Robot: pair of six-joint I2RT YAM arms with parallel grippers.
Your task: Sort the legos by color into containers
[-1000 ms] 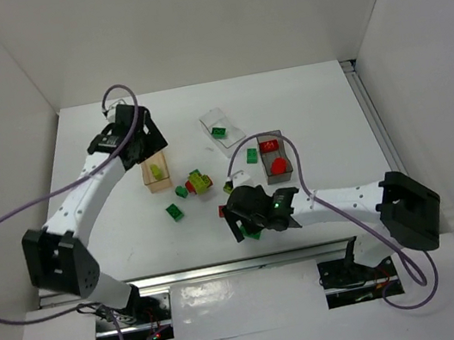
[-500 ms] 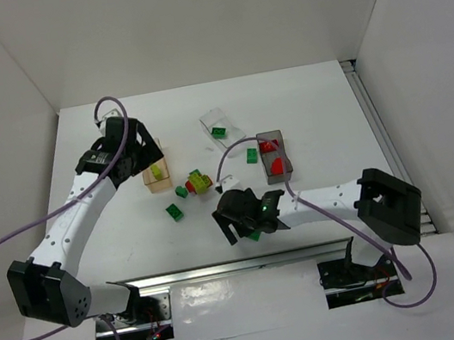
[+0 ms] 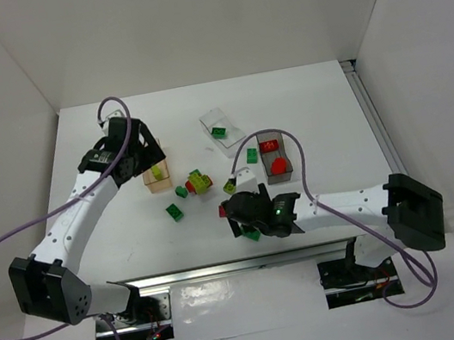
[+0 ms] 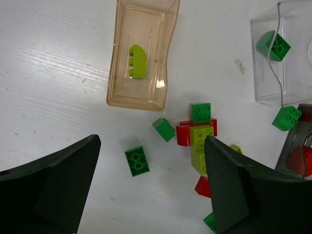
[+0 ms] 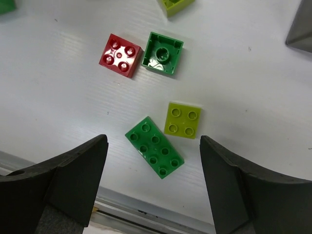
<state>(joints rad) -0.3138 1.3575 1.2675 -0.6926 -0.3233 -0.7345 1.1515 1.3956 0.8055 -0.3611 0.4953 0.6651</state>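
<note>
Top external view gives me the white table (image 3: 310, 95) first, with both arms reaching in from the near edge. Left gripper (image 3: 139, 152) hangs above the amber bin (image 3: 163, 181) on the left side, fingers spread wide, nothing between them. Right gripper (image 3: 239, 219) sits low over the near middle of the table, jaws apart as well and gripping nothing. On its wrist camera the two fingers stand either side of a long green brick (image 5: 154, 146) and a yellow-green square brick (image 5: 183, 120) just beside it, both flat on the table. Bins next: clear bin (image 3: 211, 118) toward the far middle, smoky grey bin (image 3: 269, 176) to its right, both apart from the amber one. Down to the bricks now: one yellow-green rounded piece (image 4: 138, 61) lies in the amber bin, one green brick (image 4: 273, 45) in the clear bin, red pieces (image 3: 278, 164) in the grey. Loose between the bins sits a cluster of green, red and yellow-green bricks (image 4: 197, 131), with a green square (image 4: 137, 161) near it. Beyond the right fingers I see a red square brick (image 5: 120, 52) just beside an upturned green one (image 5: 162, 52).
</note>
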